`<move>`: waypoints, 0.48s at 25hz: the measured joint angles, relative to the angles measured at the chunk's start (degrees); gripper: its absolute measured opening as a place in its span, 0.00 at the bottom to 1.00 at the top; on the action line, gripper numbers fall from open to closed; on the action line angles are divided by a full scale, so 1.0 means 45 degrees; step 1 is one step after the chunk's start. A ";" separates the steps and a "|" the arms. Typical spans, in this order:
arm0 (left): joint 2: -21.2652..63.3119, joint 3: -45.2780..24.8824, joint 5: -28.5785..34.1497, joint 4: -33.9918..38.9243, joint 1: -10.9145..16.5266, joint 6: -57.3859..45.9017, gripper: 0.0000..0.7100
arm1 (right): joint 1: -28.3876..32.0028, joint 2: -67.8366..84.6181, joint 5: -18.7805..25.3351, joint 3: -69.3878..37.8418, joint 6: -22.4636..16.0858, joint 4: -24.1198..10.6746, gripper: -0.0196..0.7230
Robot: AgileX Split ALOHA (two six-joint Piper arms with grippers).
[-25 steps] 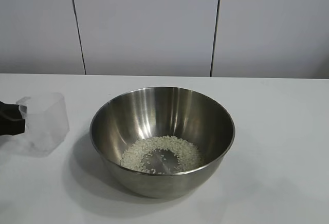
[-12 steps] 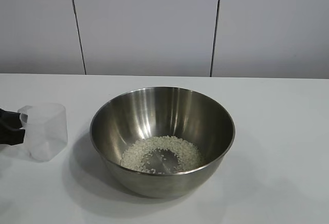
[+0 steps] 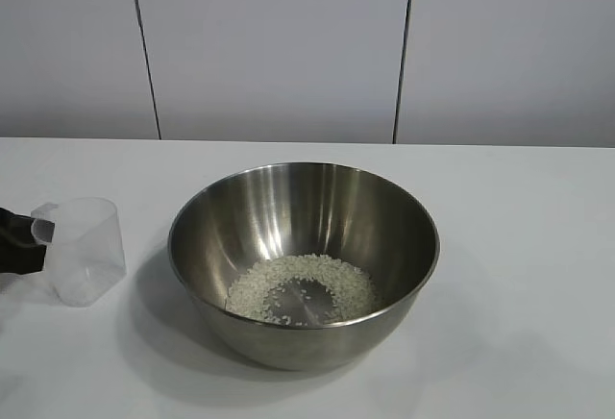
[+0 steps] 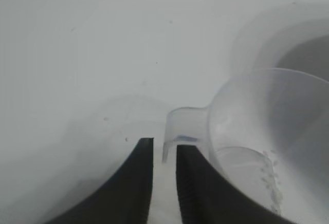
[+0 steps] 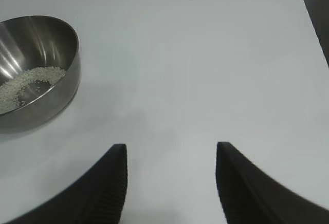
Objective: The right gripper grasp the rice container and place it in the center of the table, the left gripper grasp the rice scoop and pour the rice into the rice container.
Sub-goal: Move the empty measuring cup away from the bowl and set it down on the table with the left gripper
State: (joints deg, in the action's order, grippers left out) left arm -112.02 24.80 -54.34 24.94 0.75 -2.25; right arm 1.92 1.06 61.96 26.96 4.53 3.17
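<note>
The steel bowl [image 3: 304, 263] is seen standing at the centre of the white counter [image 3: 519, 246] in the exterior view, and a thin ring of rice [image 3: 303, 287] is spread across its bottom. At the left edge of that frame the clear plastic cup [image 3: 85, 249] is set upright on the counter, just beside the bowl but apart from it, and it looks emptied.

The left gripper [image 3: 19, 242] is caught at the far left edge, right at the cup's tab handle. In the left wrist view the two black fingers [image 4: 131, 183] are seen parted by a narrow gap, with the handle [image 4: 182, 129] sitting just past their tips; whether the handle is being touched by them cannot be told. A few grains are seen clinging inside the cup [image 4: 267, 152].

The right gripper [image 5: 169, 183] is shown in its own wrist view, fingers spread wide with nothing between them, held over bare counter well apart from the bowl [image 5: 36, 72], which sits at that frame's upper left.
</note>
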 joint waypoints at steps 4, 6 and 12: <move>0.0000 -0.0343 0.0000 -0.0048 0.0000 0.0000 0.42 | 0.0000 0.0000 0.0000 0.0000 0.0000 0.0000 0.51; 0.0000 -0.0625 -0.0024 -0.0182 0.0000 0.0000 0.42 | 0.0000 0.0000 0.0000 0.0000 0.0000 0.0000 0.51; 0.0015 -0.1447 -0.1028 -0.1065 0.0000 0.0000 0.43 | 0.0000 0.0000 0.0016 0.0000 0.0000 0.0000 0.51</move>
State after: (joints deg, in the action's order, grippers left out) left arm -111.95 18.29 -58.96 20.15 0.75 -2.25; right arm 1.92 1.06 62.03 26.96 4.53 3.17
